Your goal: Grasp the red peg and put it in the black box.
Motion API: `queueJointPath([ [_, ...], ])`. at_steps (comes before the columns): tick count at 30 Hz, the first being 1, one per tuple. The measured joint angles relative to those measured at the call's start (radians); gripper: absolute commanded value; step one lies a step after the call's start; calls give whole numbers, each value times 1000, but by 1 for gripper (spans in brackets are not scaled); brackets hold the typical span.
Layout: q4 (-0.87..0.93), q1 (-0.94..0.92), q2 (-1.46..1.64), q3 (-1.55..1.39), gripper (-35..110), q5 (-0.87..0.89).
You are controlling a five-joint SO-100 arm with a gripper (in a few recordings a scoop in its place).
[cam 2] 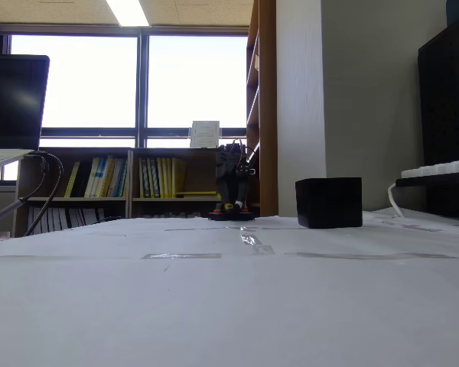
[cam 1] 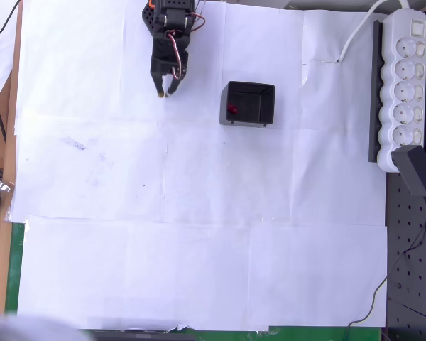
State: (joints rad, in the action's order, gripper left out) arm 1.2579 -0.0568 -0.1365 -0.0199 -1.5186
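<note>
The black box (cam 1: 248, 104) stands on the white paper right of the arm, and in the fixed view the black box (cam 2: 329, 202) shows as a dark cube at the far right of the table. Inside it, near its left wall, lies the red peg (cam 1: 232, 109). My gripper (cam 1: 165, 91) hangs folded close to the arm's base, left of the box and apart from it. Its orange-tipped fingers are apart with nothing between them. In the fixed view the gripper (cam 2: 231, 206) sits low at the far end of the table.
A white power strip (cam 1: 403, 85) lies along the right edge beside a black pegboard (cam 1: 412, 270). White paper sheets (cam 1: 199, 249) cover the table. A wooden edge (cam 1: 7, 156) runs down the left side.
</note>
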Motion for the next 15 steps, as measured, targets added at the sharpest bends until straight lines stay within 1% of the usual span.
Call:
queueJointPath([
  [3,78,0,0,0,0,-15],
  [15,78,2,0,0,0,-15],
])
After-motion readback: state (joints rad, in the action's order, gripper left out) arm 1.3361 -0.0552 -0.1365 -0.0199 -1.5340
